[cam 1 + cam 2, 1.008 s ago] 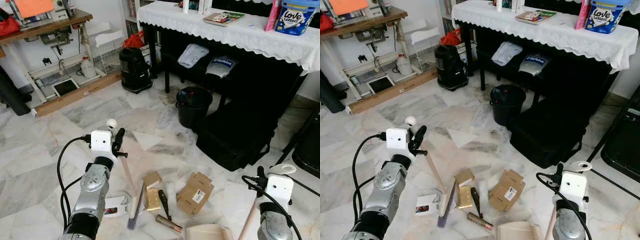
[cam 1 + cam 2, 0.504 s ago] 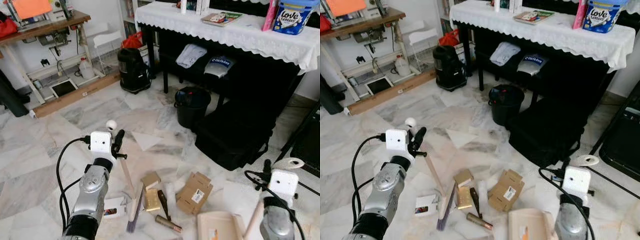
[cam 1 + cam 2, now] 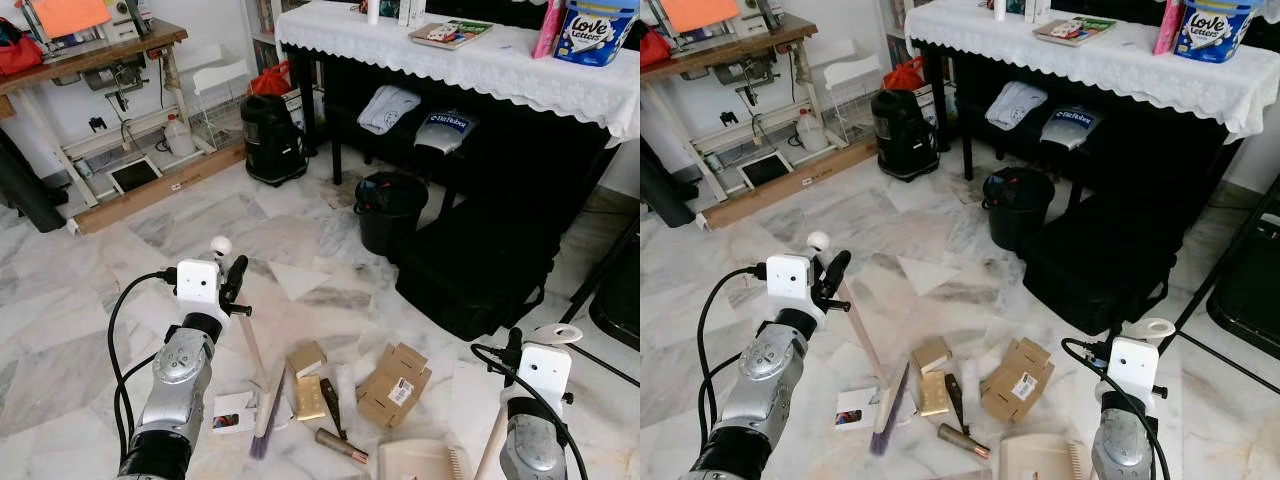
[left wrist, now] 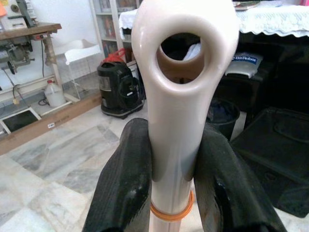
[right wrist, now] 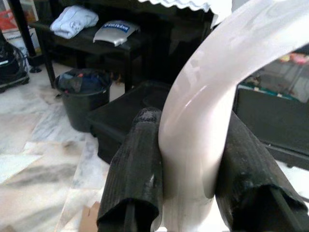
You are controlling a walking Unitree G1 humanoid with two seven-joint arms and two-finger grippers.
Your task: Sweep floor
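Observation:
My left gripper (image 3: 233, 287) is shut on the cream broom handle (image 4: 179, 125) just below its loop end. The handle slants down to the broom head (image 3: 265, 415), which rests on the marble floor. Beside the head lie a white card (image 3: 233, 412), a small tan box (image 3: 306, 359), a gold box (image 3: 308, 398), a dark tool (image 3: 331, 393), a brown tube (image 3: 340, 445) and a flattened cardboard box (image 3: 393, 384). My right gripper (image 5: 193, 145) is shut on the curved handle of the cream dustpan (image 3: 420, 462), whose pan sits low at the near edge, right of the litter.
A black bin (image 3: 389, 212) and a black case (image 3: 480, 272) stand just beyond the litter, under a table with a white lace cloth (image 3: 480, 62). A black vacuum (image 3: 270, 138) and a wooden workbench (image 3: 90, 50) are at the back left. Open marble floor lies to the left.
The dustpan was showing slightly more of its face half a second ago and is now slightly lower. My right wrist has shifted slightly left. The broom has barely moved.

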